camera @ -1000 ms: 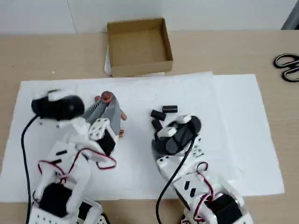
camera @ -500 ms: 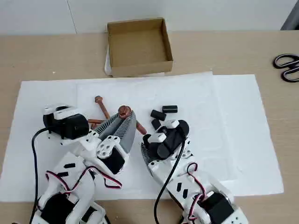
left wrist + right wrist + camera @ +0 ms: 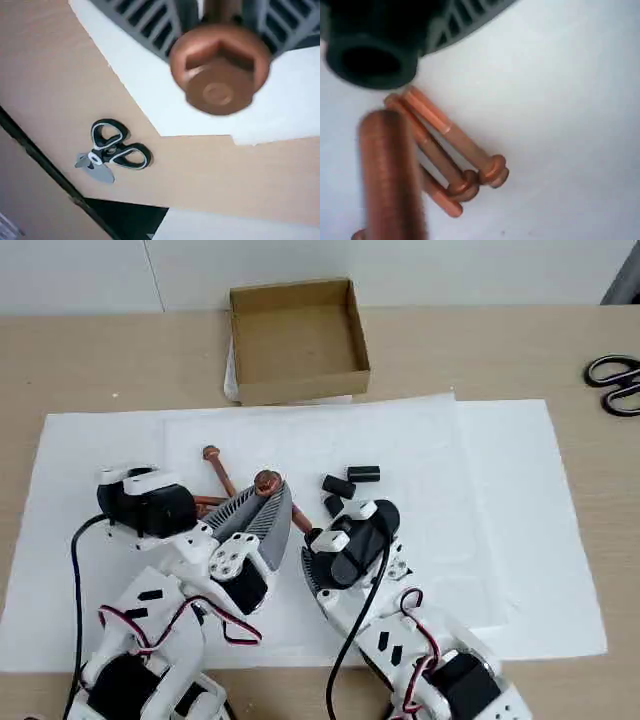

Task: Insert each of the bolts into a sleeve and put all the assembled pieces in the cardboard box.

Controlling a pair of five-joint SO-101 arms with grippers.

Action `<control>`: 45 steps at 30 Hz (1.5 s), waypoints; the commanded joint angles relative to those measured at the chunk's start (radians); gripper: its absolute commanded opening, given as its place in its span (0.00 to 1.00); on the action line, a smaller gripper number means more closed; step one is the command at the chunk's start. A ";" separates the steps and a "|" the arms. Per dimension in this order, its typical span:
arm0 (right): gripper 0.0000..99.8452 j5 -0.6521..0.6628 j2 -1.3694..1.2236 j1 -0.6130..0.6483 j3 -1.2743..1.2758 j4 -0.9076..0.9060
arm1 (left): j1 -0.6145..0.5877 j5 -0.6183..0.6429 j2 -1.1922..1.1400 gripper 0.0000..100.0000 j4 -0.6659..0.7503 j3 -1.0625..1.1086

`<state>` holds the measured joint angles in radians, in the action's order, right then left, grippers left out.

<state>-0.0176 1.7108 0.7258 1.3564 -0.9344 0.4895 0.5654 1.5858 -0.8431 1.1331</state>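
While mid-paper (image 3: 480, 500), left gripper's (image 3: 268, 492) bolt (image 3: 218, 70) near right gripper's (image 3: 314, 537) sleeve (image 3: 372, 77)

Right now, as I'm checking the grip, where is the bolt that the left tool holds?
High view: the bolt sits clamped in the left tool over the white paper, between the loose bolts and the black sleeves.

No letters, numbers, labels or signs can be read anywhere. The cardboard box (image 3: 300, 388), the white paper (image 3: 480, 500) and the head of the bolt (image 3: 219, 70) are plain. So is the black sleeve (image 3: 370, 60). The bolt head has only a faint round mark at its centre, with no characters in it.
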 commanded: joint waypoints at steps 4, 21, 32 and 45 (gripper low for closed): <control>0.00 0.011 0.012 0.005 -0.009 0.025 | 0.066 -0.032 0.009 0.01 -0.101 -0.065; 0.00 0.011 0.099 0.056 -0.040 -0.142 | 0.071 -0.034 0.008 0.01 -0.121 -0.189; 0.00 0.037 0.104 0.058 -0.083 -0.153 | 0.071 -0.032 -0.155 0.01 -0.178 -0.282; 0.00 0.057 0.105 0.058 -0.103 -0.145 | 0.071 -0.028 -0.158 0.01 -0.157 -0.217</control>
<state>0.0269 1.8044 0.7795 1.3088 -1.0848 0.5585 0.5409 1.4277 -1.0242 0.9214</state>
